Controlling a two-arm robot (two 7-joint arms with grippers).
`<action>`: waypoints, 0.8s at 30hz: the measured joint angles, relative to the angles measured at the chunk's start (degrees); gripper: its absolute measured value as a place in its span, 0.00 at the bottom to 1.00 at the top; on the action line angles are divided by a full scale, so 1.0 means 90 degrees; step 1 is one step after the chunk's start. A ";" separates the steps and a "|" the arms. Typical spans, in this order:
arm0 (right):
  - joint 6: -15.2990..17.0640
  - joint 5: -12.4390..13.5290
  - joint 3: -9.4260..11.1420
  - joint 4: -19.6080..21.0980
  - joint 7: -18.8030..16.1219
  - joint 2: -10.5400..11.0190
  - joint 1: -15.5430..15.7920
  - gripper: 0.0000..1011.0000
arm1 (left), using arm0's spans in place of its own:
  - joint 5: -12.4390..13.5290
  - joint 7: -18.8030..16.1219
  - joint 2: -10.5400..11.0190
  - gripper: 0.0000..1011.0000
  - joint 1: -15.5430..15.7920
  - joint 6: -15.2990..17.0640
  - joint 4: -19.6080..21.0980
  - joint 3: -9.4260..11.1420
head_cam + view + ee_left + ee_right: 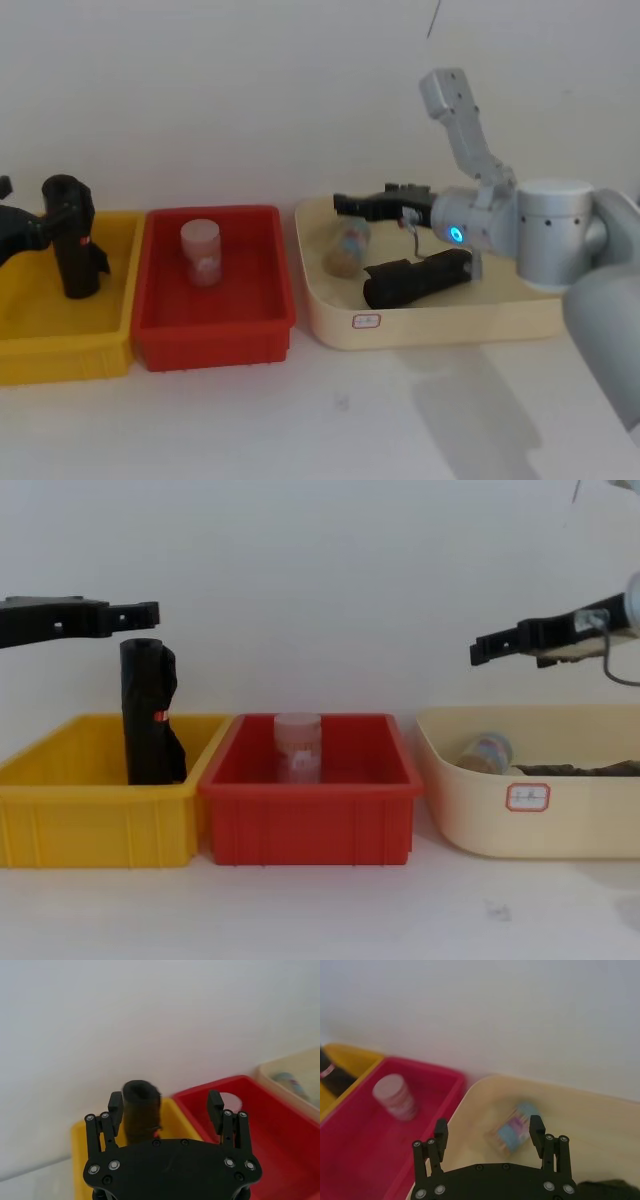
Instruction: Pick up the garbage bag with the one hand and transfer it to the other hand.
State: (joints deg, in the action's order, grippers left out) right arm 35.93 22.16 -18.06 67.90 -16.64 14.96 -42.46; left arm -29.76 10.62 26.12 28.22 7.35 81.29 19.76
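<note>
The garbage bag (145,710) stands upright in the yellow bin (100,820), long axis vertical, its open top end pointing up and a small red label on its side. The left claw (150,612) reaches in level at the roll's top with its fingers spread wide. In the left wrist view the roll sits between them, much nearer one finger than the other, and whether it touches cannot be told. Beyond the left claw's tips, toward the other arm, comes a red bin (310,825) touching the yellow one, with a clear jar (298,748) upright in it. Past that sits a cream tray (480,810). The right claw (480,650), on the arm with the blue ring light, hovers level over the tray's near end, fingers wide and holding nothing. Directly beneath its tips a second jar (347,248) lies on its side, and back under its wrist a second black roll (415,278) lies flat, long axis along the tray. Nothing stands between the two claws but the red bin and its jar below them. On the white worktop (320,910) there are three containers, two black rolls and two jars.
</note>
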 joint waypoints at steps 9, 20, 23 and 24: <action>0.0079 0.0239 -0.0067 0.0935 -0.0702 0.0552 0.0664 0.99 | -0.0287 0.0819 0.0071 0.99 0.0033 -0.0126 -0.0044 0.0008; 0.0072 0.0464 -0.0131 0.1844 -0.1328 0.1121 0.1365 0.99 | -0.0689 0.1868 0.0164 0.99 0.0101 -0.0267 -0.0139 0.0066; 0.0067 0.0502 -0.0141 0.1995 -0.1429 0.1215 0.1476 0.99 | -0.0809 0.2155 0.0190 0.99 0.0130 -0.0303 -0.0176 0.0095; 0.0066 0.0510 -0.0144 0.2030 -0.1452 0.1236 0.1504 0.99 | -0.0862 0.2301 0.0202 0.99 0.0140 -0.0320 -0.0190 0.0108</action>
State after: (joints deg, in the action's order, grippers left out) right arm 36.53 26.75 -19.35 86.17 -29.71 26.08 -28.92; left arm -37.53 31.32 27.94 29.49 4.47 79.58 20.73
